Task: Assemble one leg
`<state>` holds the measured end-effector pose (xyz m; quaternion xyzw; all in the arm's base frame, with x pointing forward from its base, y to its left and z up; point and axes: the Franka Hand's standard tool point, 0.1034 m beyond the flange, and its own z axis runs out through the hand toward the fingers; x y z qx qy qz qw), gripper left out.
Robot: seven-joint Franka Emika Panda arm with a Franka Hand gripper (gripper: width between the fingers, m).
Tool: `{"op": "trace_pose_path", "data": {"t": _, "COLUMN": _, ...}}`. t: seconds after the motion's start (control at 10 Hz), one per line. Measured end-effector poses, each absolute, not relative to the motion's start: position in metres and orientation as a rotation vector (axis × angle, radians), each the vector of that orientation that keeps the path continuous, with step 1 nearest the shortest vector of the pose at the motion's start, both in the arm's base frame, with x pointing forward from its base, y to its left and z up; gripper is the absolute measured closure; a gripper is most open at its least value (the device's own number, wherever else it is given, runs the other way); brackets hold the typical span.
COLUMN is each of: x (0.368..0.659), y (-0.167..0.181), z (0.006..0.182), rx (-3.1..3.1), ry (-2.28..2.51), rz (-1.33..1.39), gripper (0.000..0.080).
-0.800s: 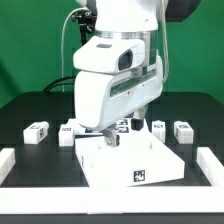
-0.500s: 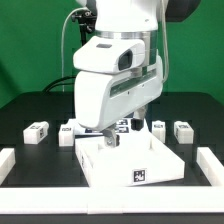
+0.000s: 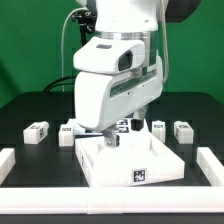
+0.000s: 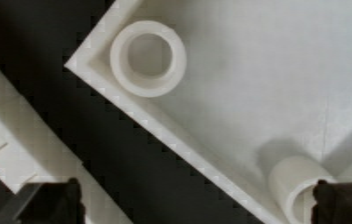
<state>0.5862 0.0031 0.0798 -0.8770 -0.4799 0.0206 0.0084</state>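
Note:
Several small white legs with tag markers lie in a row on the black table behind the panel: two on the exterior view's left (image 3: 37,131) (image 3: 68,133) and two on its right (image 3: 160,128) (image 3: 183,130). The large white square panel (image 3: 150,160) lies in front. My gripper (image 3: 108,139) is above the panel's near edge. In the wrist view my gripper (image 4: 194,204) is open and holds nothing. One fingertip (image 4: 45,200) is over the black table, and the other (image 4: 343,200) is beside a corner socket (image 4: 297,172). No leg shows there.
A second round socket (image 4: 150,57) shows on the panel in the wrist view. Low white rails stand at the exterior view's left (image 3: 10,163) and right (image 3: 212,163). The arm's bulky white body (image 3: 115,75) hides the table behind the panel's middle.

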Motion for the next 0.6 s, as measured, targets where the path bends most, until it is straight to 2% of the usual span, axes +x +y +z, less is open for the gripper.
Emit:
{"op": "trace_pose_path", "data": {"t": 0.1, "x": 0.581, "y": -0.001, "z": 0.076, "rx": -2.728, "ry": -1.535, "rz": 0.037, "gripper": 0.015}}
{"op": "trace_pose_path", "data": {"t": 0.2, "x": 0.557, "y": -0.015, "z": 0.067, "rx": -2.695, "ry": -1.595, "rz": -0.014, "gripper": 0.015}}
{"op": "trace_pose_path", "data": {"t": 0.4, "x": 0.526, "y": -0.035, "z": 0.059, "rx": -2.518, "ry": -1.899, "rz": -0.064, "gripper": 0.015}}
{"op": "trace_pose_path", "data": {"t": 0.6, "x": 0.529, "y": -0.03, "z": 0.06, "rx": -2.275, "ry": -2.26, "rz": -0.058, "gripper": 0.015}}
